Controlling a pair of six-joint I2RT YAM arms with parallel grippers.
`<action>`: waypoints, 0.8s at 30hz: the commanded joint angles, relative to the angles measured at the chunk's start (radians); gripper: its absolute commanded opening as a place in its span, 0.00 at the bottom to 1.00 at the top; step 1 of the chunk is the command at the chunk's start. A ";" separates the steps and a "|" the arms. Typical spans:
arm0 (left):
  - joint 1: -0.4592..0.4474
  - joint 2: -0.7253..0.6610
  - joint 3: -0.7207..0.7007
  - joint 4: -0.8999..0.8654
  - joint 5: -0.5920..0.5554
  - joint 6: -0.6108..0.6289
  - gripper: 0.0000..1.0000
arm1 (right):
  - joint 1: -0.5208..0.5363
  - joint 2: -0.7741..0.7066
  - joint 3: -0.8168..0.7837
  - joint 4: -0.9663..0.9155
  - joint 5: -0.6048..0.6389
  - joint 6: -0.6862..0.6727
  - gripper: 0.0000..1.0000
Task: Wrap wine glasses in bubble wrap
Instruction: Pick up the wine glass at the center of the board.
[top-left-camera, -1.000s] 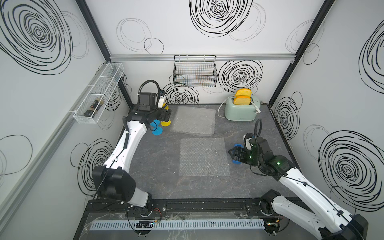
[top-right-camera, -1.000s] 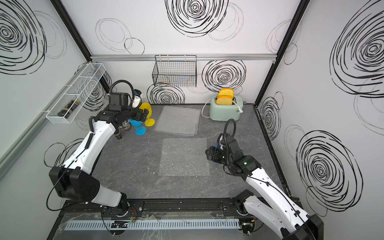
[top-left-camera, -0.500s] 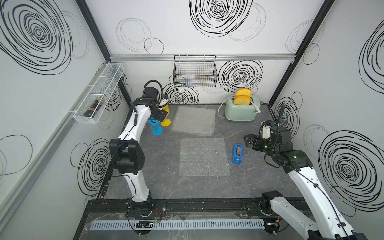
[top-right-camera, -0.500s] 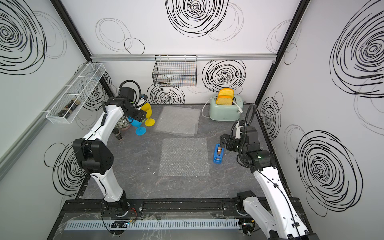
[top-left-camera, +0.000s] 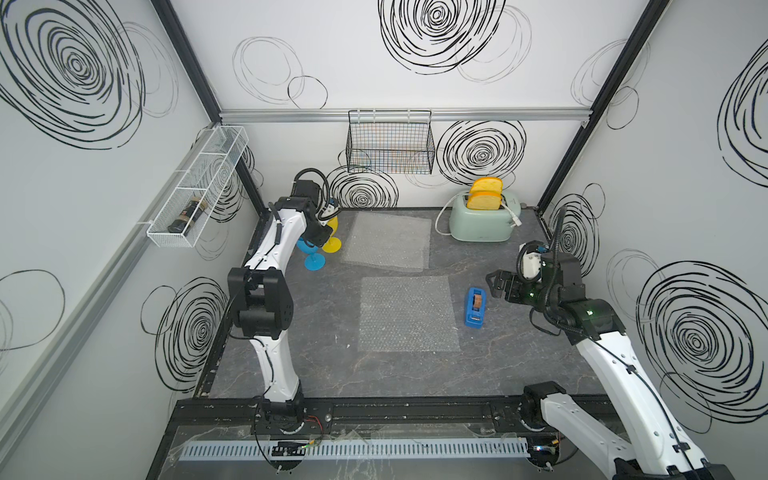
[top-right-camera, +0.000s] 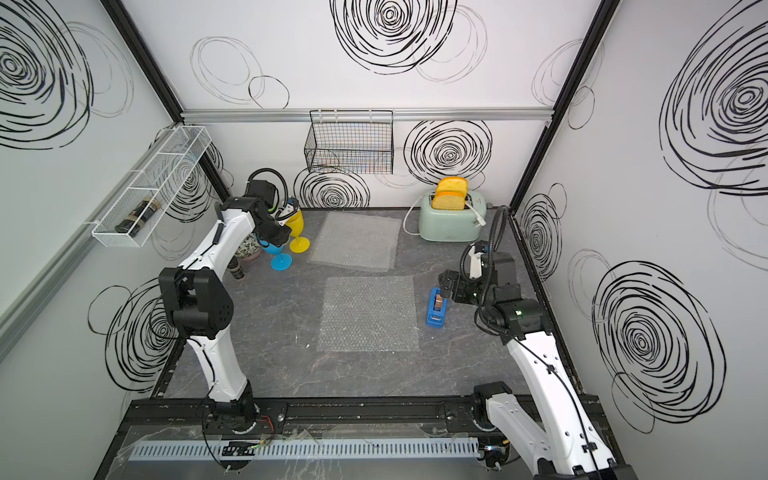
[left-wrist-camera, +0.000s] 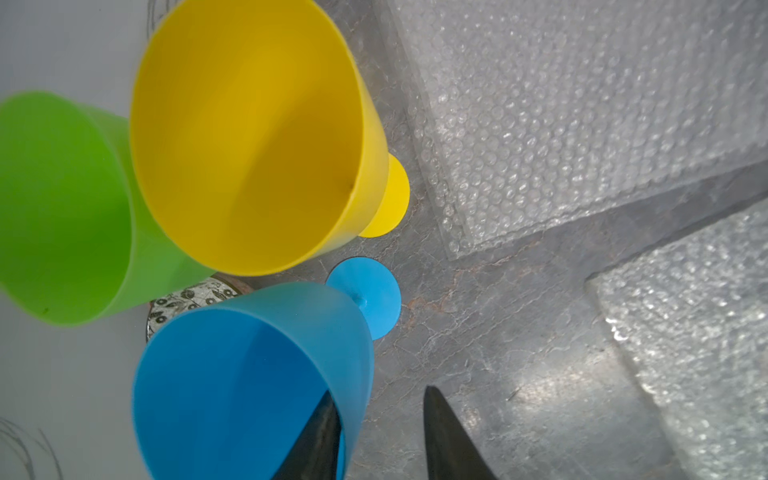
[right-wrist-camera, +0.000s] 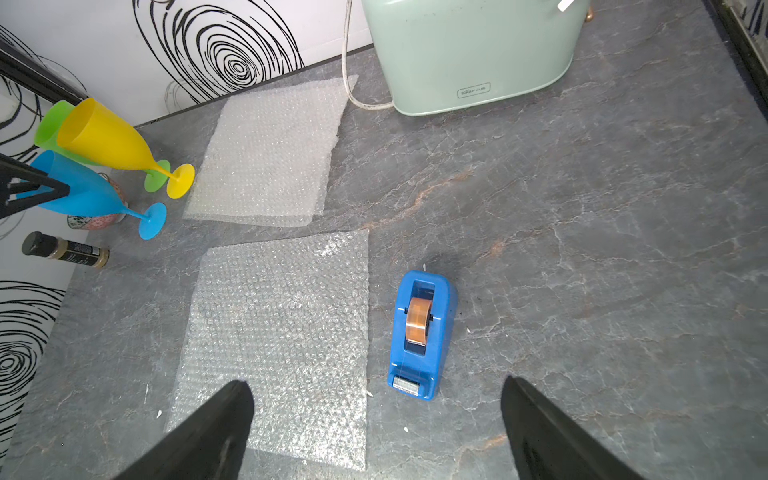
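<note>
Three wine glasses stand at the back left: blue (left-wrist-camera: 249, 374), yellow (left-wrist-camera: 249, 137) and green (left-wrist-camera: 62, 208). My left gripper (left-wrist-camera: 380, 395) straddles the blue glass's rim, one finger inside the cup and the other outside. A gap remains between the outer finger and the wall. In both top views it hangs over the blue glass (top-left-camera: 314, 262) (top-right-camera: 281, 262). Two bubble wrap sheets lie flat, one mid-table (top-left-camera: 409, 313) (right-wrist-camera: 282, 340) and one farther back (top-left-camera: 388, 241) (right-wrist-camera: 270, 153). My right gripper (right-wrist-camera: 374, 384) (top-left-camera: 496, 282) is open and empty, right of the near sheet.
A blue tape dispenser (top-left-camera: 475, 307) (right-wrist-camera: 422, 332) sits beside the near sheet. A mint toaster (top-left-camera: 482, 222) with its cord stands at the back right. A patterned bowl (top-right-camera: 249, 249) and a small bottle (top-right-camera: 237, 270) stand by the left wall. A wire basket (top-left-camera: 390, 143) hangs on the back wall.
My right gripper has moved away from over the tape dispenser and drawn back to the right. My left arm has reached down over the glasses and its jaws have narrowed across the blue glass's rim.
</note>
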 joint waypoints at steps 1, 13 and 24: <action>0.010 -0.034 -0.057 -0.007 0.004 0.019 0.26 | -0.005 0.004 0.039 -0.025 -0.001 -0.027 0.98; -0.036 -0.255 -0.231 -0.145 0.134 0.033 0.00 | -0.003 0.013 0.048 0.010 -0.078 -0.049 0.98; -0.195 -0.451 -0.241 -0.265 0.523 0.121 0.00 | 0.245 -0.041 -0.024 0.283 -0.131 -0.187 0.95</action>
